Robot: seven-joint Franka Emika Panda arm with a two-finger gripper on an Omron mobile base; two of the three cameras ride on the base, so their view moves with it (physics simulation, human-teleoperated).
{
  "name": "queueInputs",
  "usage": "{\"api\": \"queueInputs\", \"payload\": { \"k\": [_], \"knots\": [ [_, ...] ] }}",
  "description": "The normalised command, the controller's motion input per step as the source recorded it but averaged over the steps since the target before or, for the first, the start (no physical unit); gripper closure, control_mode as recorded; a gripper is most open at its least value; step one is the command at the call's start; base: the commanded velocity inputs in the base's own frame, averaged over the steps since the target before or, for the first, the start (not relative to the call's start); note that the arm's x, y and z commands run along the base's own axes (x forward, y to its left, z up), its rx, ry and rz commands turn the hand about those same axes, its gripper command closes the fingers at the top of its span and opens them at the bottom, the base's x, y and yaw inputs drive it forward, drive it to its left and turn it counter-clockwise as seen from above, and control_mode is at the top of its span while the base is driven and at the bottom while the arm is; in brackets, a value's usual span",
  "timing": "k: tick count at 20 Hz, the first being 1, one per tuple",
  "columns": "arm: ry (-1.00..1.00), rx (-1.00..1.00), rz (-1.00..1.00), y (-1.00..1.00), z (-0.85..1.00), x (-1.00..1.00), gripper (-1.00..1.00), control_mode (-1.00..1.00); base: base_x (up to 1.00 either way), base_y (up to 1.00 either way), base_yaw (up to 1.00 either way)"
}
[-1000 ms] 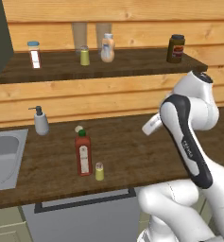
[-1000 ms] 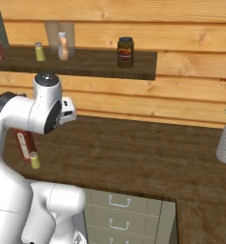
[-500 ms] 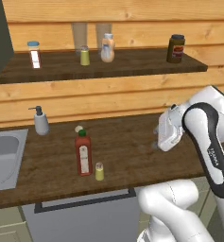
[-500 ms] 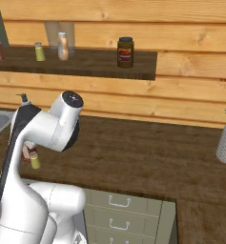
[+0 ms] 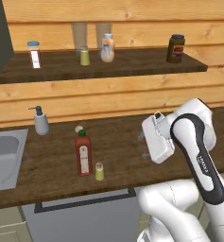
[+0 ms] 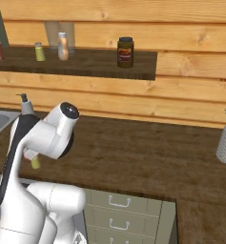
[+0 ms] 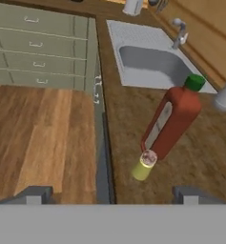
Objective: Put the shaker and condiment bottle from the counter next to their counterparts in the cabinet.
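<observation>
In the left base view the shaker point(image 5: 99, 171) is standing upright on the counter point(image 5: 52, 163), touching the bottle point(image 5: 83, 154), well left of the gripper point(image 5: 145, 145); in the right base view it point(image 6: 35, 163) is peeking from behind the arm; in the hand view it point(image 7: 144, 165) is standing ahead, between the released, wide-spread fingers point(image 7: 34, 195).

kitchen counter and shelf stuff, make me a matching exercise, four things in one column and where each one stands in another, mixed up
Things:
1. condiment bottle
2. dark-brown jar
3. soap dispenser
4. peach bottle

Places:
A. on the cabinet shelf, at its right end
B. on the counter, beside the sink, against the back wall
C. on the counter near its front edge, next to the small shaker
D. on the cabinet shelf, beside a second shaker

Pairs: 1-C, 2-A, 3-B, 4-D
</observation>
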Motion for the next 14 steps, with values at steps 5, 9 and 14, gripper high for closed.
{"api": "queueInputs", "payload": {
  "k": [5, 9, 14],
  "knots": [
    [-0.13, 0.01, -0.01, 0.37, -0.22, 0.01, -1.0, -1.0, 0.0, 0.0, 0.0],
    [-0.04, 0.04, -0.03, 0.29, -0.17, 0.14, -1.0, -1.0, 0.0, 0.0, 0.0],
    [0.02, 0.15, -0.04, 0.04, -0.04, 0.24, -1.0, -1.0, 0.0, 0.0, 0.0]
  ]
}}
